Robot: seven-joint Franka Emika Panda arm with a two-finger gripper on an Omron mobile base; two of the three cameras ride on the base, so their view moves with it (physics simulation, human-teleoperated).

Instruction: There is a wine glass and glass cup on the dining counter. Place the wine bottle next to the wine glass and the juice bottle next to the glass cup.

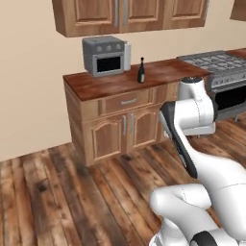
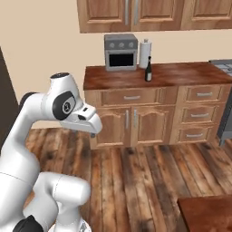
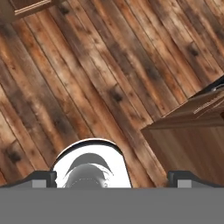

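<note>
The wine bottle point(image 1: 141, 71) point(image 2: 148, 69) is slim and dark and stands upright on the wall counter point(image 1: 110, 84) point(image 2: 181, 74), just right of the grey toaster oven point(image 1: 104, 56) point(image 2: 121, 52). My gripper point(image 2: 93, 132) hangs over the wooden floor, well short of that counter and pointing down. In the hand view the gripper point(image 3: 113, 178) is open, its fingertips point(image 3: 43, 178) wide apart with nothing between them. A reddish-brown corner of the dining counter point(image 2: 206, 213) point(image 3: 188, 131) shows close by. The juice bottle, wine glass and glass cup are out of view.
A white paper-towel roll point(image 2: 145, 49) stands behind the wine bottle. A stove point(image 1: 221, 67) adjoins the wall counter on the right. Upper cabinets point(image 2: 136, 13) hang above it. Plank floor point(image 2: 145, 181) lies between me and the cabinets.
</note>
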